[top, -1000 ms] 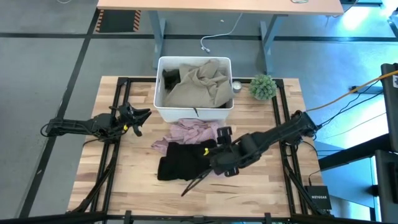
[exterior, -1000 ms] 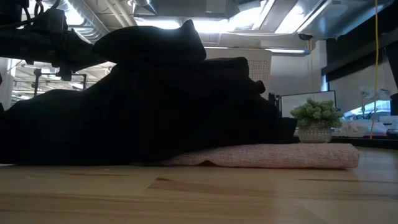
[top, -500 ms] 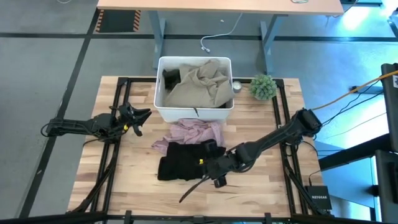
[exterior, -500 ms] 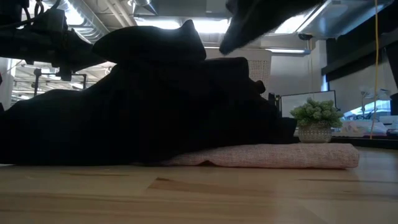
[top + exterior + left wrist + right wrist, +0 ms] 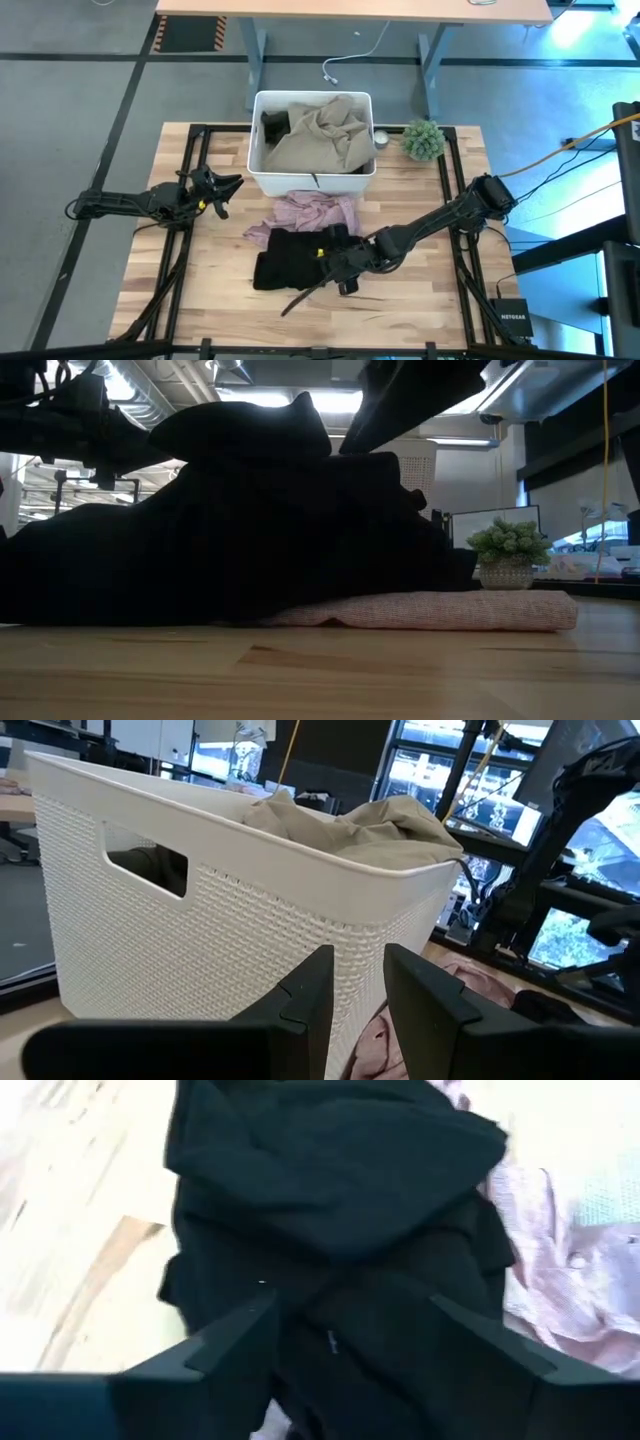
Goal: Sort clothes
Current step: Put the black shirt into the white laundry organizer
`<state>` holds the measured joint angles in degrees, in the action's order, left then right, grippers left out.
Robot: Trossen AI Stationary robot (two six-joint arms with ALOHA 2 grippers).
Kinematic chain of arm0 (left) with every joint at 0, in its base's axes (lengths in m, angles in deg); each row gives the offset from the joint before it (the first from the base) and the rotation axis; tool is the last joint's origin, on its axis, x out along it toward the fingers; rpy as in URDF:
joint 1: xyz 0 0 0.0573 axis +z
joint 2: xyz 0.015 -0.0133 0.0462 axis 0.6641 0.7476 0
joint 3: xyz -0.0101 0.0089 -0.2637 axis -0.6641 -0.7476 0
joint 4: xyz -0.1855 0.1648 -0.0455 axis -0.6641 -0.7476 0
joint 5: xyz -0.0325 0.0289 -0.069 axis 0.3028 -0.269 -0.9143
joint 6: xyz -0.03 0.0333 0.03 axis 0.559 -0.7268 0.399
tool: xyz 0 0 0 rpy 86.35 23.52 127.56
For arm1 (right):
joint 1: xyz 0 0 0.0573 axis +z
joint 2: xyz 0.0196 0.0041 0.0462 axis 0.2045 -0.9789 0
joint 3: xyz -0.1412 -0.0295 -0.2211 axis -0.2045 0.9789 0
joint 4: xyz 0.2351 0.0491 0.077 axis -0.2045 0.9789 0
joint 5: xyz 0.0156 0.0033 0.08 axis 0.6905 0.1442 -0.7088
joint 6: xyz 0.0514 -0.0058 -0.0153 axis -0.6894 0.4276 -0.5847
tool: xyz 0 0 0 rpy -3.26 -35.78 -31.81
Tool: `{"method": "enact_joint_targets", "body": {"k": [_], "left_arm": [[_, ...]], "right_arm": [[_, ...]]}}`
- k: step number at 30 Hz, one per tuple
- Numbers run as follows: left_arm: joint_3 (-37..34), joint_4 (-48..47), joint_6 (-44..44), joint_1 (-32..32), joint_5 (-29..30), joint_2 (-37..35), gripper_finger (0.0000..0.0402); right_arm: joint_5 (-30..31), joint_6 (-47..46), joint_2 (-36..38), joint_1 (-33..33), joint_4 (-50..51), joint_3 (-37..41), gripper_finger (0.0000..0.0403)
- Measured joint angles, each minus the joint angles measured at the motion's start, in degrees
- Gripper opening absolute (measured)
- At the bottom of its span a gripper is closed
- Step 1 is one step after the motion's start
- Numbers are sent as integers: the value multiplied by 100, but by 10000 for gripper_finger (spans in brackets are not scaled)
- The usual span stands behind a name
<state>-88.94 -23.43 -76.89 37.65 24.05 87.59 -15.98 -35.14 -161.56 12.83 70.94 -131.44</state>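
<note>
A black garment (image 5: 285,260) lies bunched on the table in front of the white tub (image 5: 262,180). Its far edge lies on a mottled pink garment (image 5: 305,212). Both also show in the low view, the black one (image 5: 250,530) over the pink one (image 5: 430,610). A beige garment (image 5: 320,135) fills the tub beside something black (image 5: 273,122). My right gripper (image 5: 328,262) is open close over the black garment (image 5: 330,1170), a finger on either side of a fold. My left gripper (image 5: 228,186) waits left of the tub with its fingers close together (image 5: 358,990). No olive-green garment shows. My right gripper comes at the black garment's right part slanting down from the table's right. I cannot tell whether its open fingers (image 5: 230,1350) touch the cloth.
A small green plant (image 5: 423,140) in a pot stands at the far right of the table, beside the tub. Bare wood lies along the near edge and to the left of the garments. Dark frame rails run along both sides of the table.
My right gripper has gone down and toward the table's left, over the black garment. In the low view it comes in from above and sinks toward the pile. The garments have stayed where they were.
</note>
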Motion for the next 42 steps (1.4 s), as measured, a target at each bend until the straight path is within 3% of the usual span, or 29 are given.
{"method": "enact_joint_targets", "body": {"k": [6, 8, 10, 14, 23, 35, 38, 42], "left_arm": [[0, -2, 65, 0, 0, 2, 86], [0, 0, 61, 0, 2, 1, 86], [0, -2, 10, 0, 2, 2, 86], [0, -2, -44, 0, 0, 2, 86], [0, -2, -90, 0, -1, 2, 86], [0, 0, -81, 0, -1, 2, 86], [0, 0, -60, 0, -1, 2, 86], [0, -2, -90, 0, -3, 2, 86]], "right_arm": [[-160, -19, 0, 19, -63, 0, 380], [-493, -158, -9, 11, -59, -2, 391], [-645, -130, -94, 8, -180, -2, 377], [-388, 362, -386, 10, -613, -2, 360], [-23, 612, -818, -81, -562, -2, 360], [-220, 779, -1333, -584, -557, -33, 358], [-289, 772, -1339, -684, -520, -33, 331], [-289, 768, -1346, -697, -507, -35, 242]]}}
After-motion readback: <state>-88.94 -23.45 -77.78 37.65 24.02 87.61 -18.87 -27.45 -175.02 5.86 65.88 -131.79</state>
